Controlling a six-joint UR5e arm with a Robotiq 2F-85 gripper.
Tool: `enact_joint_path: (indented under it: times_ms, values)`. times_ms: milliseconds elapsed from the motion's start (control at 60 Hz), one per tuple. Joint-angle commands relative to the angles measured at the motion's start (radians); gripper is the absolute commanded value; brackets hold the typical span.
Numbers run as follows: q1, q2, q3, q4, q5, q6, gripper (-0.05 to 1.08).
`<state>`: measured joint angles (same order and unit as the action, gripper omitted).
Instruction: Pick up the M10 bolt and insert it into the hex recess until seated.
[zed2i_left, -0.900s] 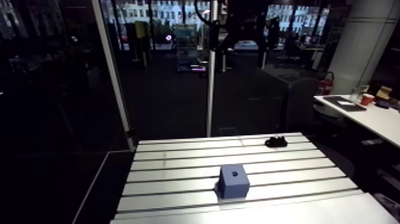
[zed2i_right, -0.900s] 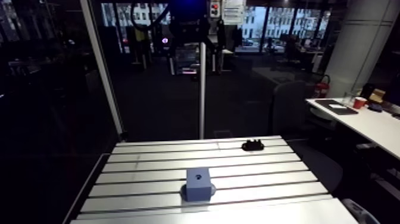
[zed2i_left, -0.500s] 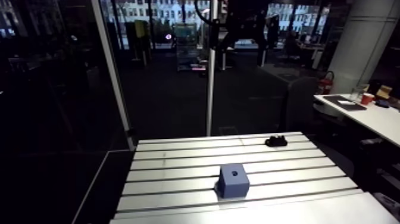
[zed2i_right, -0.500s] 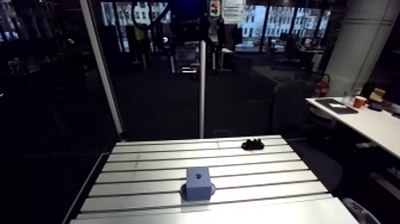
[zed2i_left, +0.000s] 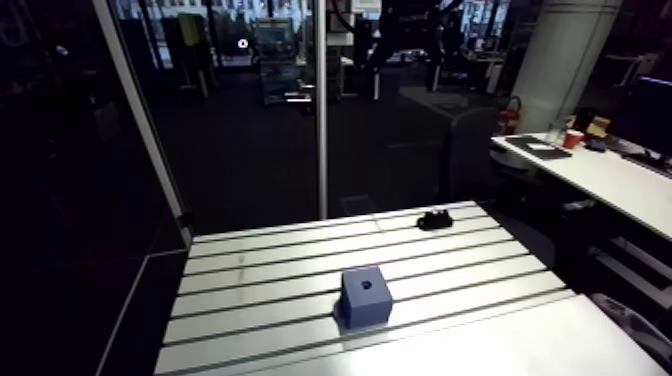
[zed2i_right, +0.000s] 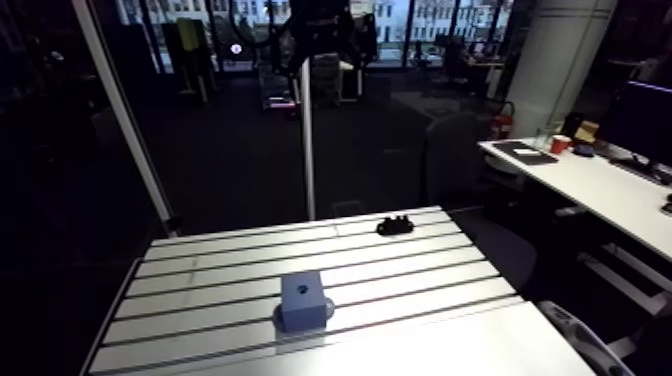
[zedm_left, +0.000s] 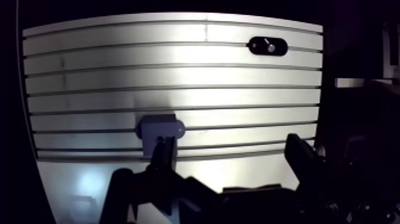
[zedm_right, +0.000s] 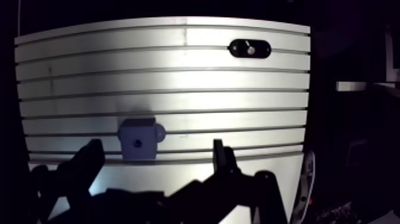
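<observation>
A blue block (zed2i_left: 364, 297) with a dark hex recess (zed2i_left: 367, 285) in its top stands near the front middle of the slotted table (zed2i_left: 250, 290). The bolt (zedm_left: 271, 46) shows as a small silver spot in a black holder (zed2i_left: 436, 219) at the table's far right. In the wrist view my gripper (zedm_left: 232, 158) hangs high above the table's near edge, open, with nothing between its fingers. The blue block (zedm_left: 158, 132) lies just ahead of one fingertip (zedm_left: 163, 152). The holder is far ahead, nearer the other finger's side.
A thin upright post (zed2i_left: 321, 110) rises behind the table's far edge. A slanted frame bar (zed2i_left: 140, 130) runs down toward the table's far left corner. A white desk (zed2i_left: 600, 180) stands off to the right.
The whole arm view has shifted, so the camera has moved with the arm. The block and the holder keep their places on the table.
</observation>
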<state>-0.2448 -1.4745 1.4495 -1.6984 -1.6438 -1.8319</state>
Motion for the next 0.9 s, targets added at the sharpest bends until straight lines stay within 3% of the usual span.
enact_joint_path:
  times_ms: [17, 750, 900]
  values:
    - [-0.113, 0.067, 0.047, -0.203, 0.011, -0.1, 0.01]
    - [-0.108, 0.112, 0.097, -0.221, 0.008, -0.046, 0.01]
    - [-0.112, 0.113, 0.117, -0.283, 0.012, -0.037, 0.01]
